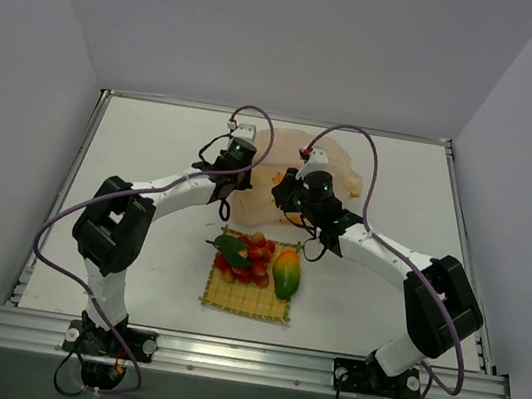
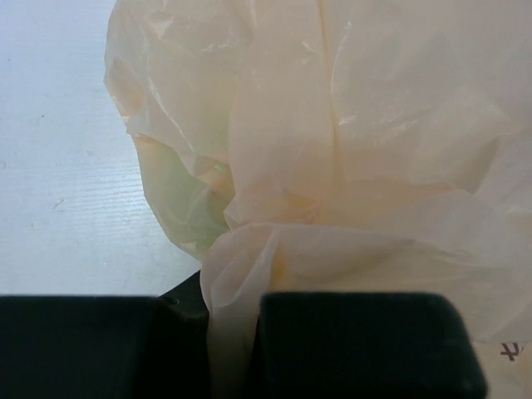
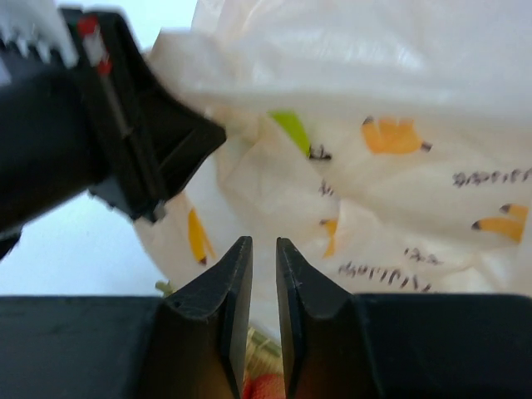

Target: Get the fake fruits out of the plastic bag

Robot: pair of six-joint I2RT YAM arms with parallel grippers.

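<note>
Your berries [image 1: 255, 255] and mango [image 1: 286, 273] lie on the mat [image 1: 230, 300]. At 12 o'clock from it, your right gripper [image 3: 263, 249] stands a slit apart, empty. Your left gripper [image 2: 233, 324] is clamped on a fold of the bag [image 2: 349, 125]. The bag's dark print is too blurred to read.

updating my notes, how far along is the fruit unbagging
Done: bunch of glossy red berries and orange-red-green mango lie on the yellow woven square mat. In hand: left tool pinches the translucent peach-orange plastic bag. Left: a greenish shape, likely the pear, shows through it.
</note>
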